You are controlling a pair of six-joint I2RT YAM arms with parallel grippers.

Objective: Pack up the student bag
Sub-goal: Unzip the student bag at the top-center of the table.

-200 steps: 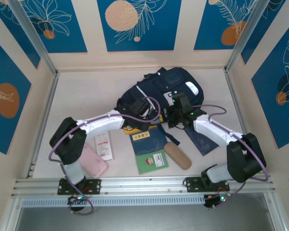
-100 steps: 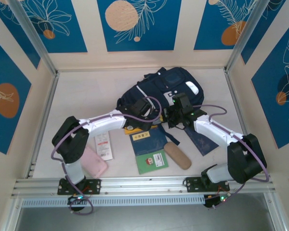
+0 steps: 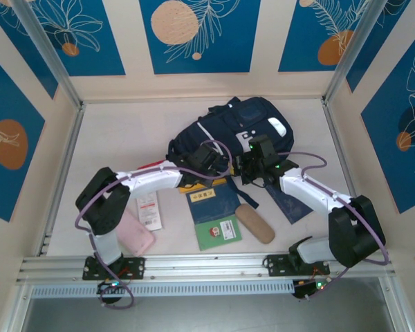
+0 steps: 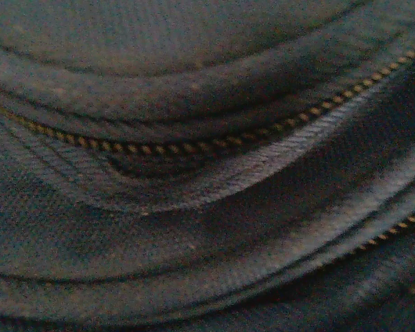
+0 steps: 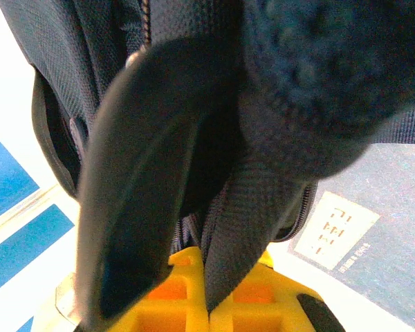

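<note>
Student bag (image 3: 241, 123) strap between right fingers (image 5: 135, 207)

right tool (image 5: 206, 232): clamped on student bag (image 5: 69, 55) strap (image 5: 245, 214) | its yellow fingertips (image 5: 187, 294) below | navy booklet (image 5: 380, 228) lower right

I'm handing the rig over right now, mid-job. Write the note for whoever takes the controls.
Left pincer: shut, pressed close to the student bag beside a zip; whether it holds any fabric cannot be told.
Right pincer: shut, apparently on a strap at the bag's near edge.
Bag: lying at the back centre of the table.
Done: both arms are at the bag; its inside is hidden.
Left: pink case, white packet, navy booklet, green booklet and tan pouch lie outside, in front of the bag.
</note>
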